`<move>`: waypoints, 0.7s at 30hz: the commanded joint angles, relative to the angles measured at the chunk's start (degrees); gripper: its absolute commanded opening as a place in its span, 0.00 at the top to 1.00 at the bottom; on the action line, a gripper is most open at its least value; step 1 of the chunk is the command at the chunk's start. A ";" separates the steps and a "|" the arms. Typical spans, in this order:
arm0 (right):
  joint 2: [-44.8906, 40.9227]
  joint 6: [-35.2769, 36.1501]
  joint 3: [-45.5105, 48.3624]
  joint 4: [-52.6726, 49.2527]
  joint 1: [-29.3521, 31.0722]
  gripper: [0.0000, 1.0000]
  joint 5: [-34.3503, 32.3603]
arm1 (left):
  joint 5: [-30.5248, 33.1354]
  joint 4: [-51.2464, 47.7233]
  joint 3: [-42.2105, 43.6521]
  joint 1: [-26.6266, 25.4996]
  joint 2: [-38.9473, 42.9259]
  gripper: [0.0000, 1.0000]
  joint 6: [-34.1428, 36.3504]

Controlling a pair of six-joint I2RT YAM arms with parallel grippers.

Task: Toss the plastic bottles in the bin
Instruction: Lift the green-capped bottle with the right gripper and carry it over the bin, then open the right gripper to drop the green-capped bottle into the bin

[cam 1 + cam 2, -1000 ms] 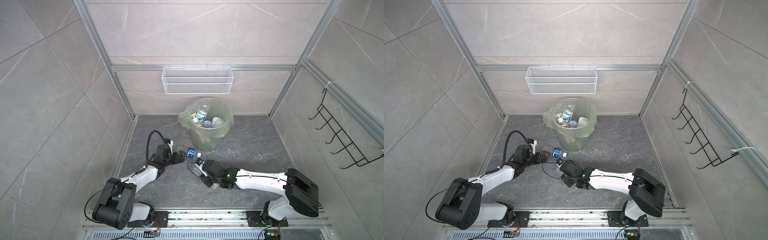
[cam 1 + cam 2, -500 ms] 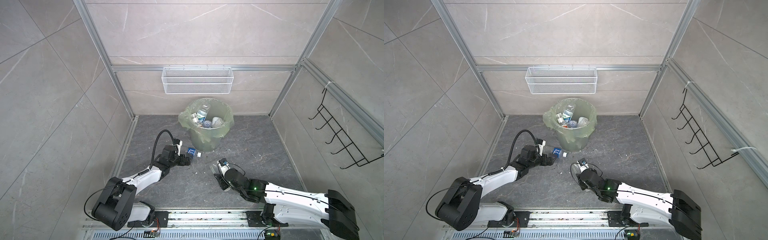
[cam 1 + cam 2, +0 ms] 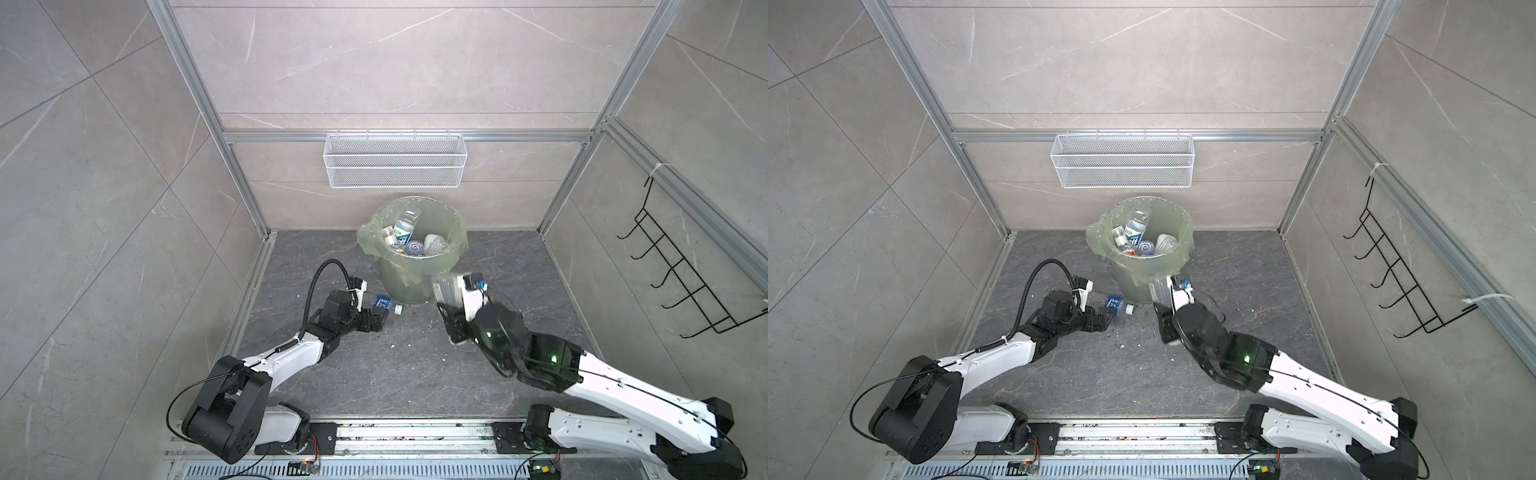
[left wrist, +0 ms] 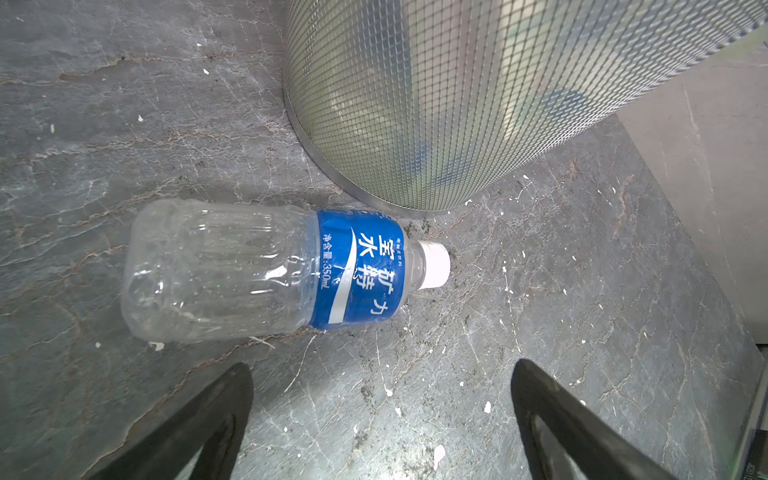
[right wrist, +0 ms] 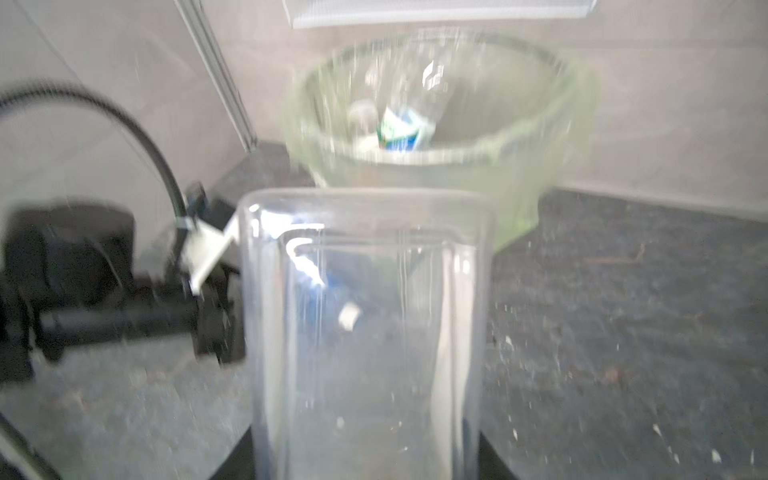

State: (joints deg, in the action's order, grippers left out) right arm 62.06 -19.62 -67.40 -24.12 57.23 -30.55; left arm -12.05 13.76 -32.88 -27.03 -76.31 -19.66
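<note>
Two plastic bottles are seen outside the bin (image 3: 456, 249). One clear bottle with a blue label (image 3: 384, 302) and a white cap is laid on its side on the dark worktop (image 3: 374, 374). In both top views it is found just left of the bin's foot, with the cap turned toward the bin. Whether the bin is touched cannot be told. The other one, a clear bottle with flat sides (image 3: 445, 289), is gripped by the right hand (image 3: 451, 320), which is closed tight on it. In both top views it is seen in front of the lower right part of the bin's wall. In the right wrist view this bottle is shown big and blurred in the middle.

Inside the bin about four more bottles can be counted, one of them a bottle with a green and white label (image 3: 403, 227). Any below them are hidden. The bin is placed in the middle of both top views, near the back wall.

The left hand (image 3: 372, 322) is spread wide and nothing is held in it. It is kept just below and left of the blue-label bottle. In the left wrist view its two black fingers (image 4: 199, 424) are seen at the bottom, apart from the bottle.

One white wire basket (image 3: 395, 166) is hung above the bin. One black hook rack (image 3: 685, 286) with five hooks is seen at the right.
</note>
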 commanded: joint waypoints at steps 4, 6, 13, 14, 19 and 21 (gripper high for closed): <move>26.36 5.70 -38.22 -8.39 -14.59 0.47 9.14 | -1.74 2.33 -1.53 -0.31 1.69 0.02 1.14; 37.35 5.21 -53.77 -15.68 -17.34 0.09 8.91 | -1.58 2.09 -1.55 -0.31 1.69 0.01 1.12; 46.34 4.46 -68.45 -21.38 -20.35 0.01 5.71 | -1.33 1.28 -1.49 -0.31 2.84 0.01 0.98; 44.17 4.33 -65.25 -19.16 -20.32 0.01 6.19 | -1.20 1.19 -1.56 -0.31 2.84 0.01 0.99; 33.12 4.59 -49.00 -10.66 -20.32 0.01 8.87 | -1.39 1.30 -1.70 -0.31 2.79 0.01 0.41; 30.70 4.67 -45.31 -10.28 -20.31 0.01 10.41 | -1.27 1.29 -1.73 -0.26 2.89 0.01 0.24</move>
State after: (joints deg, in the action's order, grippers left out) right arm 97.67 -15.35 -115.55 -38.15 36.73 -22.02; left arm -12.53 13.72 -32.88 -27.03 -74.91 -19.68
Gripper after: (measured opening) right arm 0.990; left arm 0.986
